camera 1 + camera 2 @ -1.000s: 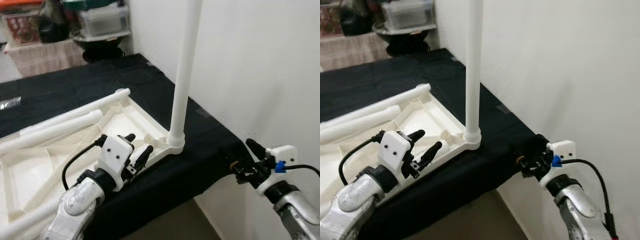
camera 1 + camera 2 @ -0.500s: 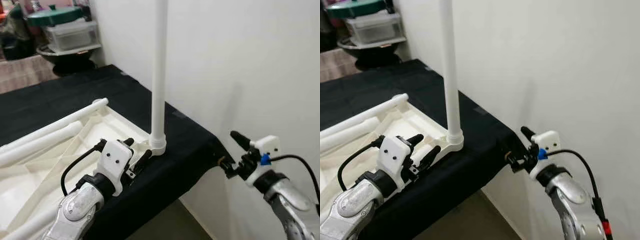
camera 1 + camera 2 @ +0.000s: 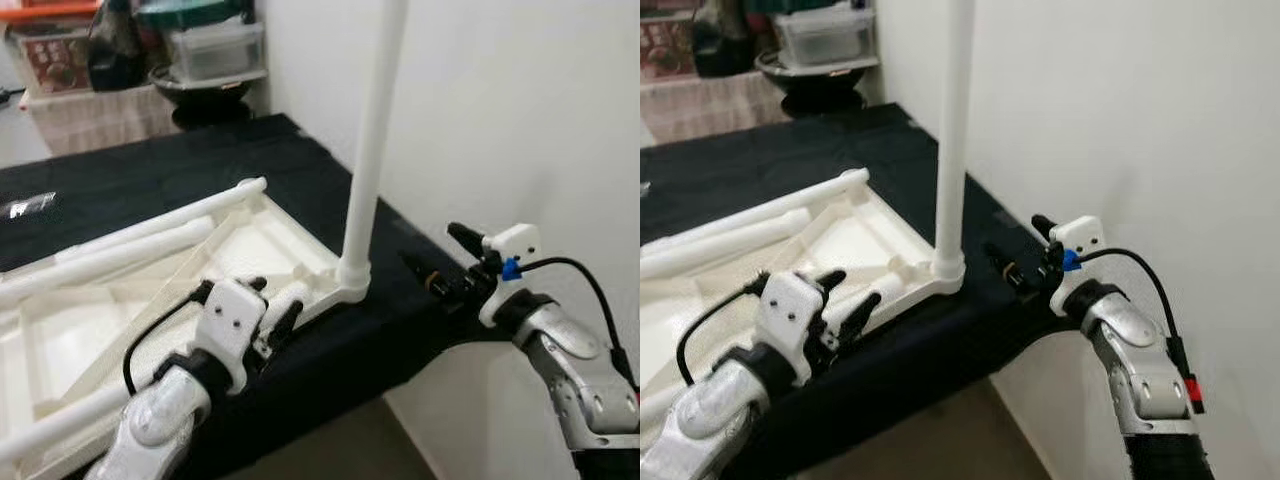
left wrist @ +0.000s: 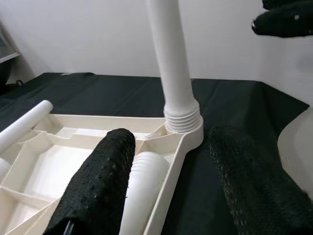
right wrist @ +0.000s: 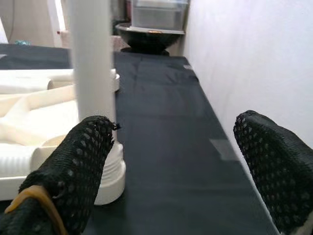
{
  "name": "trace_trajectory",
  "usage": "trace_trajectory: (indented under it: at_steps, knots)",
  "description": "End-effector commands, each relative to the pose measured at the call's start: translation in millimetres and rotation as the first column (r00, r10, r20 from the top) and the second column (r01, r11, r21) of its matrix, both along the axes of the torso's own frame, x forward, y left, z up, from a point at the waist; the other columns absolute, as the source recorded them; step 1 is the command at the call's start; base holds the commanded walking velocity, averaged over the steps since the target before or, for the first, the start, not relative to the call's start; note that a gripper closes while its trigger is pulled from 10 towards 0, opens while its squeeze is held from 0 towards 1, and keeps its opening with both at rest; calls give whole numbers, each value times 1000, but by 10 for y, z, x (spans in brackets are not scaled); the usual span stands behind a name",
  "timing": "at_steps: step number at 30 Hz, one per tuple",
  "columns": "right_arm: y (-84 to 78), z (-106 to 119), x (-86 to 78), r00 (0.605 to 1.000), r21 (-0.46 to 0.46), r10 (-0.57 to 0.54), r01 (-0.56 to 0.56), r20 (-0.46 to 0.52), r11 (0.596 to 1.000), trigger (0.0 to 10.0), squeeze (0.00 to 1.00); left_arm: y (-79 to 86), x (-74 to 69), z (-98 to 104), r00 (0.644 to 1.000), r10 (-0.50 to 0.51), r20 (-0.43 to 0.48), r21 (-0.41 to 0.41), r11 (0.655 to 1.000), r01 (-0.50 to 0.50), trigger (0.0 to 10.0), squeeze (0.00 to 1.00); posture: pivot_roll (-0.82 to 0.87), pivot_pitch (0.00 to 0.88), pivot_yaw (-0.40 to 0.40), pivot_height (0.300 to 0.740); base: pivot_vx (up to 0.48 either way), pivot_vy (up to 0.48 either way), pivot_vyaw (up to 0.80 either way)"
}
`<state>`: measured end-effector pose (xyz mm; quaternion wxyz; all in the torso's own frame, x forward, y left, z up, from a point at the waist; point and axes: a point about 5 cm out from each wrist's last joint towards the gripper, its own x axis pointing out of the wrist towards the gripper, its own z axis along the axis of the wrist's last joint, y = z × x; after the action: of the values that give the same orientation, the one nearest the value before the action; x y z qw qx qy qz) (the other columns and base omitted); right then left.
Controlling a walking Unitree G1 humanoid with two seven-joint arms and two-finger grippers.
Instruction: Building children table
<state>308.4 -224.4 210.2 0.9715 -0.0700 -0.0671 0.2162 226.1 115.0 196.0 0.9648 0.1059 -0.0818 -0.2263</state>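
Observation:
A white plastic tabletop (image 3: 110, 320) lies upside down on a black-covered surface. One white leg (image 3: 372, 140) stands upright, screwed into its near right corner socket (image 3: 352, 277). Three loose white legs (image 3: 130, 240) lie across the tabletop. My left gripper (image 3: 275, 303) is open at the tabletop's front rim, its fingers (image 4: 98, 181) astride that rim, short of the upright leg (image 4: 171, 58). My right gripper (image 3: 435, 260) is open and empty over the black cloth, just right of the upright leg (image 5: 90, 58), pointing at it.
A white wall (image 3: 520, 120) runs close along the right side. The black-covered surface (image 3: 190, 165) ends at a front edge near my arms. Storage bins and a dark bowl (image 3: 205, 60) stand at the far back.
My right gripper has risen from below the cloth's corner to above it, closer to the upright leg. The camera has shifted. The left gripper stays at the rim.

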Motion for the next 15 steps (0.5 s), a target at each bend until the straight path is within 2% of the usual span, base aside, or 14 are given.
trace_trajectory:
  at_steps: [1,2,3,15]
  knots:
    - [-37,11,13,1000,23,5,-4,-10,1000,10000,0,-12,5,-40,1000,5,-19,-2,1000,-5,10000,0,51,87,-27,740,0,0,0]
    - [-74,31,47,1000,7,3,-3,-1,1000,10000,0,-21,27,-56,1000,11,-22,-7,1000,-11,10000,0,50,86,-28,740,0,0,0]
    - [-81,26,96,1000,-52,26,-25,9,998,10000,0,-74,102,-83,1000,10,-22,-23,1000,-10,10000,0,51,81,-29,740,0,0,800]
    - [-80,79,213,999,-87,34,-33,15,996,10000,0,-178,285,-69,1000,17,-8,-84,996,-17,10000,0,47,73,-23,740,0,0,800]
